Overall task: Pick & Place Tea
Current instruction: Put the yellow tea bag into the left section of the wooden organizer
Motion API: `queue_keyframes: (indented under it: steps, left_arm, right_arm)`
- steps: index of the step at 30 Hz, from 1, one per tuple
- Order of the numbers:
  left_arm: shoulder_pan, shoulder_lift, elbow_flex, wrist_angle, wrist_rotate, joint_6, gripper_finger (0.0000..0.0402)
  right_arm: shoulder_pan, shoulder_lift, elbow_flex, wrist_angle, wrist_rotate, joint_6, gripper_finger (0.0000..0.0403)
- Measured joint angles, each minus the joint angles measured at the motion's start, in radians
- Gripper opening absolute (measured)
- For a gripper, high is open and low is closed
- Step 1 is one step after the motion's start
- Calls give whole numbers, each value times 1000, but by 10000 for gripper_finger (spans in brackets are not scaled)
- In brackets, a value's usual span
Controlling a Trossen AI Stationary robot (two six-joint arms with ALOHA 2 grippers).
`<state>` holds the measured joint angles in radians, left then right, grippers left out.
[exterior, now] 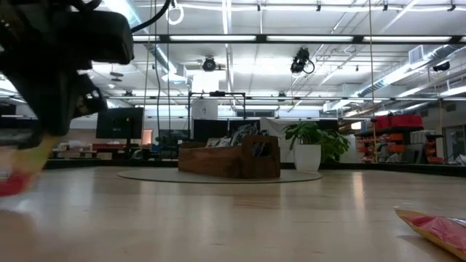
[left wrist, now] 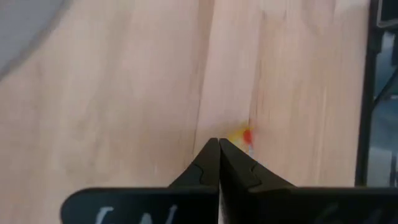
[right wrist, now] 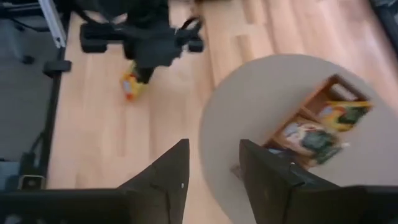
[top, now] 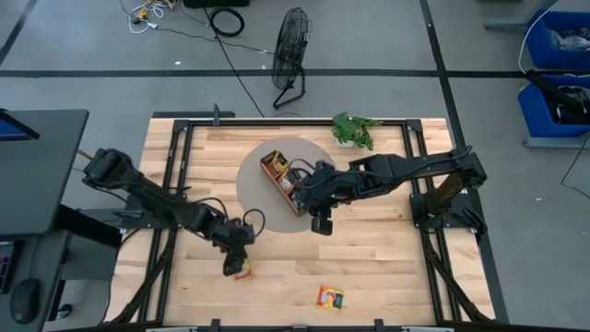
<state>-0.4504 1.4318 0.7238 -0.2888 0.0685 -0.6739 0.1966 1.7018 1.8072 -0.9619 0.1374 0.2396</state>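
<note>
An orange-yellow tea sachet [top: 243,271] hangs at my left gripper [top: 237,263], which is shut on it over the near left of the table. In the left wrist view only a yellow-red corner [left wrist: 244,135] shows past the shut fingertips. A second orange-yellow sachet [top: 330,297] lies flat near the front edge. The brown wooden tray [top: 279,179], with several sachets in it, stands on a round grey mat [top: 253,189]. My right gripper [top: 321,224] hovers open beside the mat's near right edge, with nothing between its fingers [right wrist: 214,165]. My left gripper pinches the sachet's upper edge [right wrist: 135,76] between its two fingers, which slant down from the table's left. The sachet hangs below the fingertips, tilted. In the low view its lower end [exterior: 13,183] seems clear of the table.
A small green plant [top: 354,129] stands at the far edge, right of the mat. Bare wooden table [top: 396,267] lies between the two sachets and to the right. Black frame rails [top: 175,166] run along the table's sides.
</note>
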Motion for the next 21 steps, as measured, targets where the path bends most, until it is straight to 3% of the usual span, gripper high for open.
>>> queue_keyframes:
  steps: [16,21]
  left_arm:
    - [106,-215,36,-29,-80,-22,0]
    - [163,-230,103,-34,-88,12,0]
  right_arm:
    - [-29,-64,-372,577,-252,114,148]
    - [-61,-64,-440,657,-242,128,148]
